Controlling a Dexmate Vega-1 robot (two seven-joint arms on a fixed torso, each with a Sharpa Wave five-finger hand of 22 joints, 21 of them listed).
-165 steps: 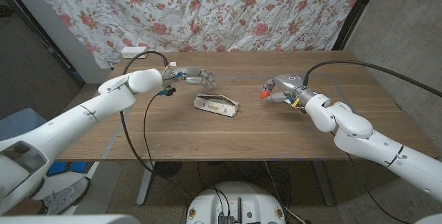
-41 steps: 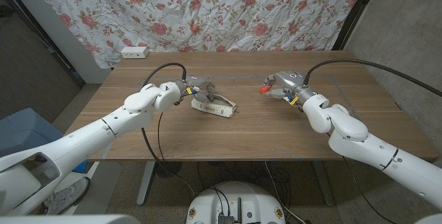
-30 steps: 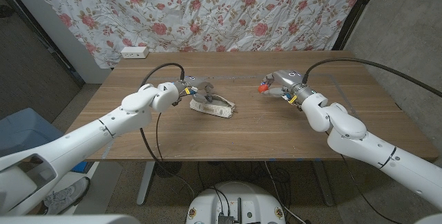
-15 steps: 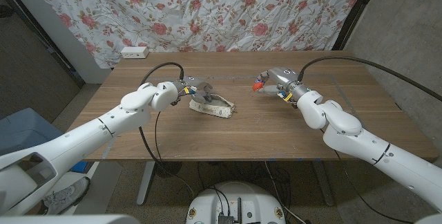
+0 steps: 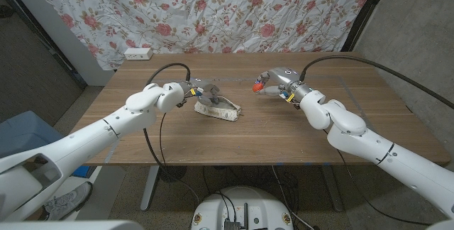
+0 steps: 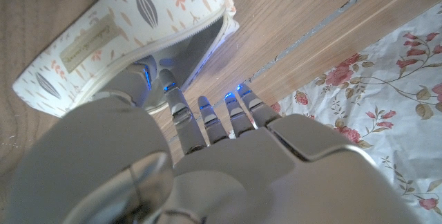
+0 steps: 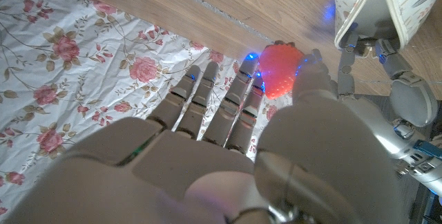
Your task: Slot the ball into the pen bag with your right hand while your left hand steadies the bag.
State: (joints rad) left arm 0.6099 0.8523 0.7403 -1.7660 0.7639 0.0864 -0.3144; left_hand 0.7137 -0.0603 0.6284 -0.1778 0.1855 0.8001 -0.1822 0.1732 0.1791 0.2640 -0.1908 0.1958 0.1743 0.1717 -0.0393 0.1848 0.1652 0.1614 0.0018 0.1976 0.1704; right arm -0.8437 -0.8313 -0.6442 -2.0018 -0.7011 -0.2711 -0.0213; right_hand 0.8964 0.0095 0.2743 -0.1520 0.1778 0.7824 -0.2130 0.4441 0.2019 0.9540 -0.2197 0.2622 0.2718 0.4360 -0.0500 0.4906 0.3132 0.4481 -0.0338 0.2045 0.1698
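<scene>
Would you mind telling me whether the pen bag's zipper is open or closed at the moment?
Open. In the left wrist view the pen bag gapes along its zipper, showing grey lining, with the left hand's fingers at the opening.

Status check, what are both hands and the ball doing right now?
Left hand holds pen bag open. Right hand pinches red ball, short of the bag. Path between looks clear.

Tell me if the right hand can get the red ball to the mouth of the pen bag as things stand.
Probably yes. The right hand holds the red ball above bare wooden table, nothing between it and the white patterned pen bag, whose mouth the left hand holds open.
</scene>
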